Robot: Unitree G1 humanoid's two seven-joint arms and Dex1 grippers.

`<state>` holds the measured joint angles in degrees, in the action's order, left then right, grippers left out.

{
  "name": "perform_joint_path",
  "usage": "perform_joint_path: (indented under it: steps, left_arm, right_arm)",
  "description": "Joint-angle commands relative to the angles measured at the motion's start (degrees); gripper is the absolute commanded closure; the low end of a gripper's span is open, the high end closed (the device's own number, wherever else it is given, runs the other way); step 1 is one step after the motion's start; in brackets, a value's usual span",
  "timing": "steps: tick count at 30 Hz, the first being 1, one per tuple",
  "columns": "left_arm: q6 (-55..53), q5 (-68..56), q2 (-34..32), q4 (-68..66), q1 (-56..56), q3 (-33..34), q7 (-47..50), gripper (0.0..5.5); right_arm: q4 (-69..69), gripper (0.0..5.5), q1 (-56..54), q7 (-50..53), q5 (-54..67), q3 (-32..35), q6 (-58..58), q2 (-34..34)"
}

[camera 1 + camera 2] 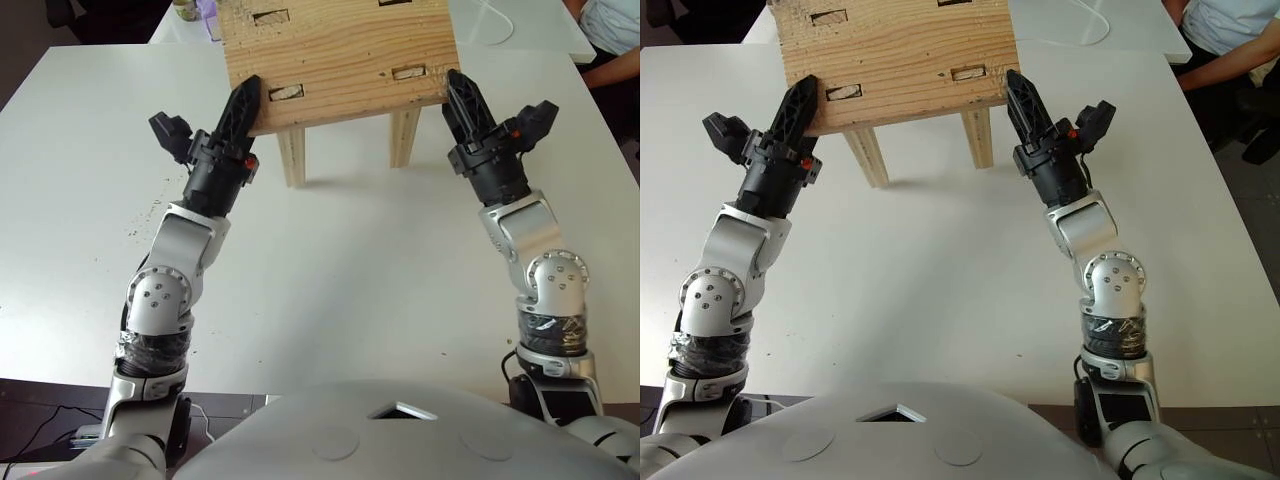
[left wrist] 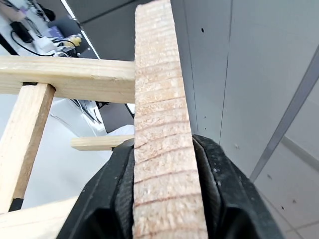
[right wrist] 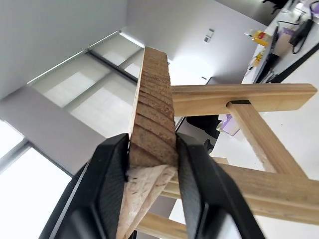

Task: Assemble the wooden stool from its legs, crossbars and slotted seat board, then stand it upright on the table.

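left eye view crops the seat board point(image 1: 340, 60).

I count one pale wooden stool point(image 1: 340, 45), four rectangular slots point(image 1: 285, 92) in its top, two tapered wooden legs point(image 1: 292, 155) showing, and my two black grippers: left gripper point(image 1: 250, 90), right gripper point(image 1: 455, 82).

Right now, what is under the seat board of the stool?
Under the seat board, two near legs reach down to the table, and a crossbar runs between legs. From above, the board covers the far legs.
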<state>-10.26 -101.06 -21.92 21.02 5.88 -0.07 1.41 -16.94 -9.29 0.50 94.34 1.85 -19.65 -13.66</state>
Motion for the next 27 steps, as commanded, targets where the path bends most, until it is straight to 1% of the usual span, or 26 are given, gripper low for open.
perform_joint_path:
  steps: [1, 5, 8, 12, 16, 19, 21, 24, 27]
  left_arm:
    - [18.1, -5.2, 9.8, 11.1, 13.9, 9.4, 42.3, 4.15]
    - [18.4, -3.1, 11.2, 12.0, 15.3, 9.8, 49.3, 4.19]
    - [16.2, -1.6, 11.7, 11.2, 12.8, 8.7, 53.8, 4.19]
    - [13.1, 1.5, 13.8, 9.0, 7.6, 8.0, 56.0, 4.19]
    - [7.6, 3.6, 13.5, 5.3, 2.9, 7.7, 51.0, 4.19]
    - [3.9, 6.1, 13.0, 0.1, 1.3, 8.2, 44.3, 4.19]
    - [2.4, 7.9, 13.1, -2.7, 0.9, 8.5, 40.4, 4.19]
    - [0.1, 11.2, 12.5, -6.1, 1.4, 8.6, 35.7, 4.19]
    - [-2.2, 15.6, 10.8, -7.4, 2.2, 8.6, 33.7, 4.19]
  right_arm:
    - [-24.8, 4.13, -12.0, 26.5, 18.7, 7.8, 13.0, 10.1]
    - [-24.0, 4.14, -15.4, 32.9, 18.6, 9.3, 14.0, 11.2]
    - [-23.7, 4.14, -16.1, 36.7, 18.6, 9.5, 14.7, 11.0]
    - [-24.3, 4.14, -12.4, 39.5, 18.1, 7.9, 13.3, 10.7]
    - [-21.8, 4.12, -3.4, 35.9, 15.6, 6.1, 7.8, 9.2]
    - [-14.4, 4.12, 2.2, 29.4, 11.2, 4.8, 3.2, 8.0]
    - [-10.2, 4.12, 4.2, 25.4, 8.6, 4.7, 1.5, 7.5]
    - [-7.5, 4.12, 5.4, 20.6, 6.3, 5.3, -0.3, 7.0]
    - [-6.0, 4.12, 5.2, 16.2, 3.2, 5.8, -0.8, 7.0]
